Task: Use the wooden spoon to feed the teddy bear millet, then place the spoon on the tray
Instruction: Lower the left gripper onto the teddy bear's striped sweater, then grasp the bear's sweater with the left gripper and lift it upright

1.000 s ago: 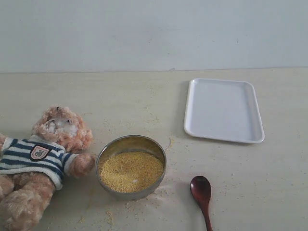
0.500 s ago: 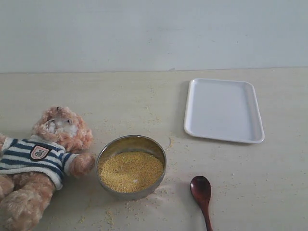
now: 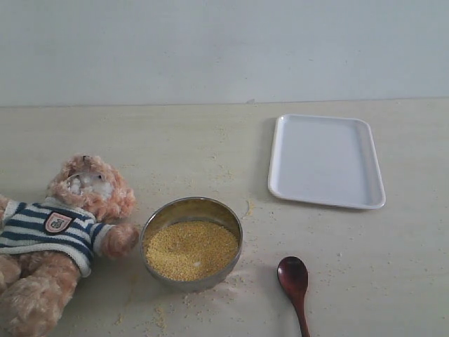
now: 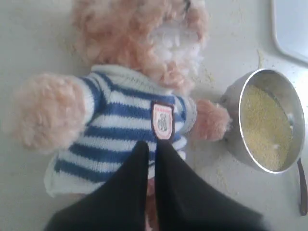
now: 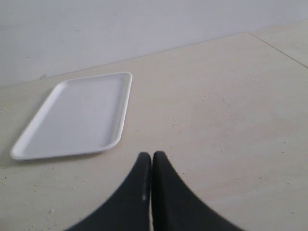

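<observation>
Metal bowl (image 3: 163,219): holds millet (image 3: 191,249), heaped below rim; loose grains scattered on table (image 3: 175,151) around it.
Tray (image 3: 326,161): flat, far right, well apart from bowl.
Wooden spoon (image 3: 295,281): on table, right of bowl, untouched; long axis near-far, oval end toward tray, handle toward near edge.
Teddy bear (image 3: 59,232): on back, left of bowl.
Left gripper (image 4: 150,144): jaws pressed together, nothing held, above bear's shirt.
Right gripper (image 5: 152,156): jaws together, nothing held.

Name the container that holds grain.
The round shiny metal bowl: yellow millet fills it, while the flat white rectangular tray lies bare.
</observation>
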Available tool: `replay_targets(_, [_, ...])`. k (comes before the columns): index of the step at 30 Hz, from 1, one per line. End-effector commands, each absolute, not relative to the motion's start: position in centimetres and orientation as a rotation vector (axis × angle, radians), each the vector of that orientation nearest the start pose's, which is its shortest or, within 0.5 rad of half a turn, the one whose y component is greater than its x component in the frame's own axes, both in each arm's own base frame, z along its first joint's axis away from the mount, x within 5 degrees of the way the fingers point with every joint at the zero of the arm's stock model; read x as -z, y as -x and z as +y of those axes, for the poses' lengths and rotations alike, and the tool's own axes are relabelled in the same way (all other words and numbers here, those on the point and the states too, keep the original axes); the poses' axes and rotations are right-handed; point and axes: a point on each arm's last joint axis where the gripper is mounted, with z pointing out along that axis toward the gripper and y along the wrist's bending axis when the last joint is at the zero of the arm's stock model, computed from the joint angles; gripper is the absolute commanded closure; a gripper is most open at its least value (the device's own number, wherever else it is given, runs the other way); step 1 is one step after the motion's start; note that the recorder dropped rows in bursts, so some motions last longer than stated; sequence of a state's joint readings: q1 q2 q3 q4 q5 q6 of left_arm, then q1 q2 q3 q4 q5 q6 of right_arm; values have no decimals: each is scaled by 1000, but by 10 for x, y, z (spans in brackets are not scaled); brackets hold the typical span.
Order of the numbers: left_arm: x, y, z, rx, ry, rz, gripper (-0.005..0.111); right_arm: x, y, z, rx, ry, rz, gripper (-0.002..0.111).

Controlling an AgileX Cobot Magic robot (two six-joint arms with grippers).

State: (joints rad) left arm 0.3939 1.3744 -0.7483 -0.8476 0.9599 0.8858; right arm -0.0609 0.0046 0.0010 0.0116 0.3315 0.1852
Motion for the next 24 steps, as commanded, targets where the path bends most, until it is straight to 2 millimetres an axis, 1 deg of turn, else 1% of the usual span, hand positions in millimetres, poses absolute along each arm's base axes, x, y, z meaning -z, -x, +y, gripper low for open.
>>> replay_targets(1, [-207, -232, 46, 726, 29, 2612, 102, -184, -54, -3, -99, -226, 1796, 109])
replay_targets(2, [-207, -232, 46, 716, 34, 2604, 102, -184, -54, -3, -99, -226, 1796, 109])
replay_targets(5, [-207, -234, 48, 645, -109, 2577, 101, -184, -54, -3, -99, -226, 1796, 109])
replay_targets(6, [-205, -233, 49, 626, -133, 2585, 97, -184, -54, -3, -99, -226, 1796, 109])
replay_targets(7, [-202, -231, 49, 616, -140, 2599, 90, -184, -54, -3, -99, -226, 1796, 109])
replay_targets(8, [-197, -228, 50, 585, -158, 2628, 74, -184, -54, -3, -99, -226, 1796, 109])
replay_targets(9, [-192, -225, 51, 548, -186, 2655, 64, -184, -54, -3, -99, -226, 1796, 109])
replay_targets(10, [-185, -222, 54, 476, -217, 2670, 44, -184, -54, -3, -99, -226, 1796, 109])
replay_targets(11, [-182, -221, 55, 439, -209, 2659, 31, -184, -54, -3, -99, -226, 1796, 109])
replay_targets(12, [-179, -222, 56, 419, -152, 2635, 20, -184, -54, -3, -99, -226, 1796, 109])
replay_targets(14, [-176, -224, 54, 452, 19, 2579, 6, -184, -54, -3, -99, -226, 1796, 109])
replay_targets(15, [-175, -224, 53, 472, 90, 2553, 0, -184, -54, -3, -99, -226, 1796, 109])
replay_targets(16, [-173, -224, 53, 481, 122, 2542, -3, -184, -54, -3, -99, -226, 1796, 109])
replay_targets(20, [-160, -224, 51, 530, 121, 2553, -4, -184, -54, -3, -99, -226, 1796, 109])
replay_targets(22, [-153, -228, 49, 601, 175, 2549, -4, -184, -54, -3, -99, -226, 1796, 109])
replay_targets(24, [-147, -232, 46, 693, 182, 2525, -4, -184, -54, -3, -99, -226, 1796, 109])
